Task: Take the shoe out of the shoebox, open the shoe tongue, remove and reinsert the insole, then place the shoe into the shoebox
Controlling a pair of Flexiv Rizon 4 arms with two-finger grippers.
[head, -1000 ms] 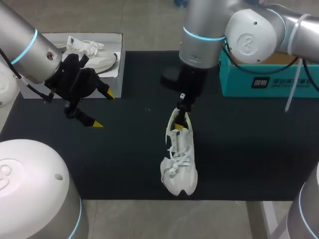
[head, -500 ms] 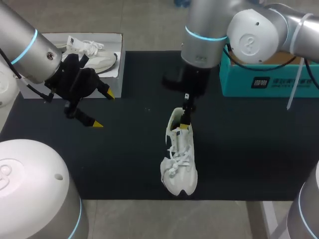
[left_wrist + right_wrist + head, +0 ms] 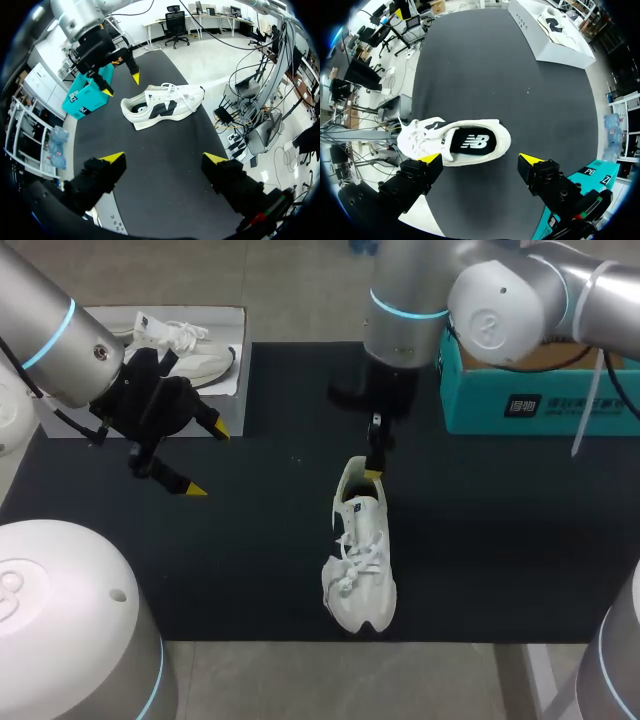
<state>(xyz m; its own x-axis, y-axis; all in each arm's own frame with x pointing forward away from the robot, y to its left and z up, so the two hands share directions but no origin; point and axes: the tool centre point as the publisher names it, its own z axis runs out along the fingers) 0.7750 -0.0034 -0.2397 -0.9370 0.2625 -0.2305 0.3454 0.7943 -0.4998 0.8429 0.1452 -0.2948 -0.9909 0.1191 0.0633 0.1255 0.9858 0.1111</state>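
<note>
- Left gripper (image 3: 208, 459) hangs beside the white box (image 3: 232, 405), fingers wide apart, empty (parked clear, I judge).
- Shoe (image 3: 362, 560) lies on the mat (image 3: 480, 540), insole (image 3: 476, 143) seated.
- Right gripper (image 3: 480, 159) hovers above the heel opening, fingers spread, empty: probably poised for the insole.

The white shoe (image 3: 165, 102) lying on the counter (image 3: 480, 530) carries a large dark letter logo on its side, plainest in the left wrist view. Its black insole (image 3: 475, 142) bears a white logo, seen from the right wrist. The teal box (image 3: 540, 400) has a dark label (image 3: 520, 406) with white characters on its front wall. In the wrist views further large characters show on its other faces, too cut off to make out. The white shoebox (image 3: 532, 32) has a line of small dark print along its wall, too small to read. The second shoe (image 3: 554, 22) inside it shows a dark logo on its side.
</note>
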